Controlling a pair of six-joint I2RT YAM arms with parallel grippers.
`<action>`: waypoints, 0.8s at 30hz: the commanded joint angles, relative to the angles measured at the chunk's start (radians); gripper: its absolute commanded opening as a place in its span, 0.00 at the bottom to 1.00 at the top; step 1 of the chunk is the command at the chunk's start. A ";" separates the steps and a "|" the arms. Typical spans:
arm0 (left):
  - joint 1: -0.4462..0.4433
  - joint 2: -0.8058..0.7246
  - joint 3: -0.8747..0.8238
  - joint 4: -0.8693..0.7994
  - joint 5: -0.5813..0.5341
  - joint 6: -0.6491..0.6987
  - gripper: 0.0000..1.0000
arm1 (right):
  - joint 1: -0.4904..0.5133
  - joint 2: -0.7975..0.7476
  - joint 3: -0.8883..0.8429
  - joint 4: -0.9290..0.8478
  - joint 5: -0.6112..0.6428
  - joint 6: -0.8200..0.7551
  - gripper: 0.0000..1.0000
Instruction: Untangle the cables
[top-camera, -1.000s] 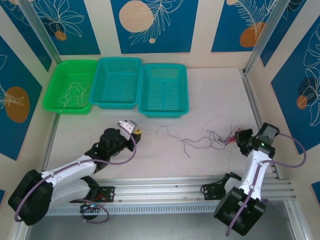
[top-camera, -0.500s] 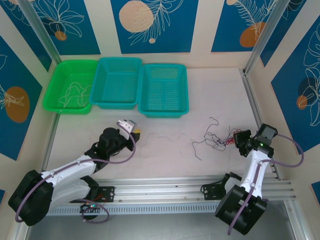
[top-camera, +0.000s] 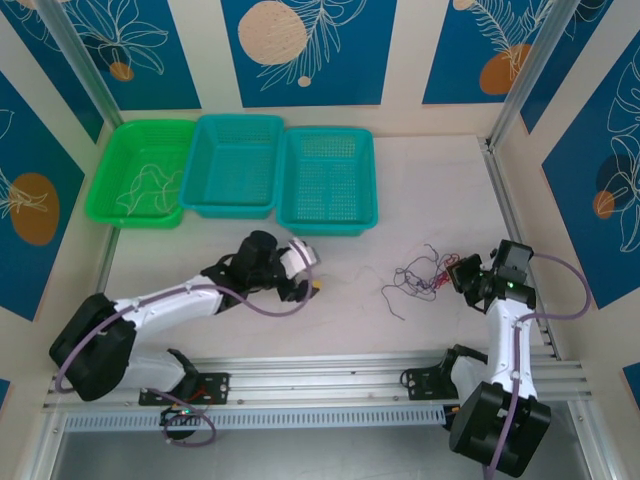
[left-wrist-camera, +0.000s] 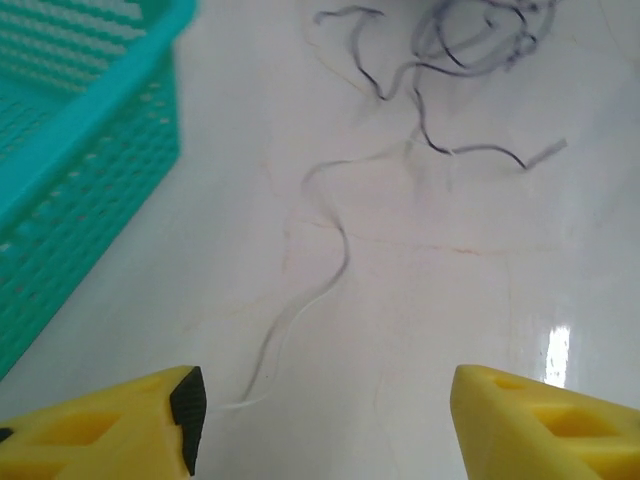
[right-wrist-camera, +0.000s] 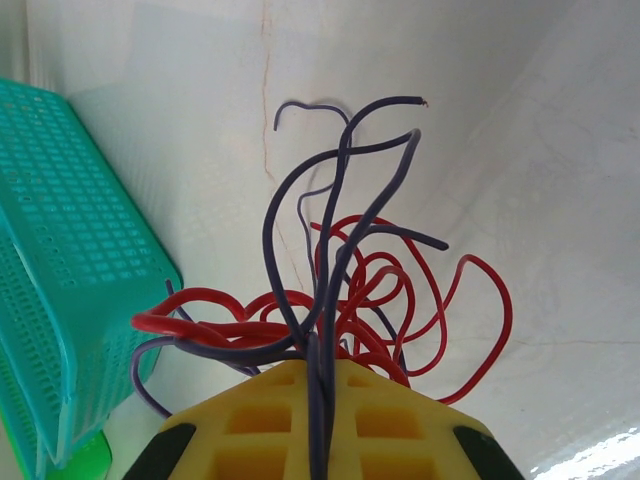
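The cables (top-camera: 420, 278) form a small knot of dark and red wires on the table, right of centre. My right gripper (top-camera: 464, 272) is at the knot's right edge. In the right wrist view it (right-wrist-camera: 320, 400) is shut on dark wires (right-wrist-camera: 335, 250), with red loops (right-wrist-camera: 400, 290) spreading in front of it. A whitish wire (left-wrist-camera: 300, 300) lies loose on the table, its near end just ahead of my left gripper (left-wrist-camera: 325, 430), which is open with nothing between its yellow fingers (left-wrist-camera: 120, 430). In the top view the left gripper (top-camera: 308, 275) sits left of the knot.
Three baskets stand in a row at the back left: a green one (top-camera: 135, 222) holding pale wires, and two teal ones (top-camera: 230, 210) (top-camera: 325, 228). The nearest teal basket (left-wrist-camera: 80, 150) is close on the left gripper's left. Metal posts and walls border the table.
My left arm swung right toward the centre and its gripper opened, leaving the whitish wire on the table. The knot drew together toward the right gripper, which shifted slightly up and left.
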 joint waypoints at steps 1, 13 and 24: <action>-0.016 0.085 0.049 -0.082 -0.060 0.294 0.73 | 0.010 -0.001 0.037 -0.025 -0.002 -0.024 0.02; -0.016 0.374 0.231 -0.188 -0.187 0.574 0.65 | 0.010 -0.037 0.034 -0.074 0.005 -0.049 0.02; -0.016 0.292 0.210 -0.177 -0.119 0.515 0.00 | 0.010 -0.038 0.028 -0.072 0.015 -0.035 0.02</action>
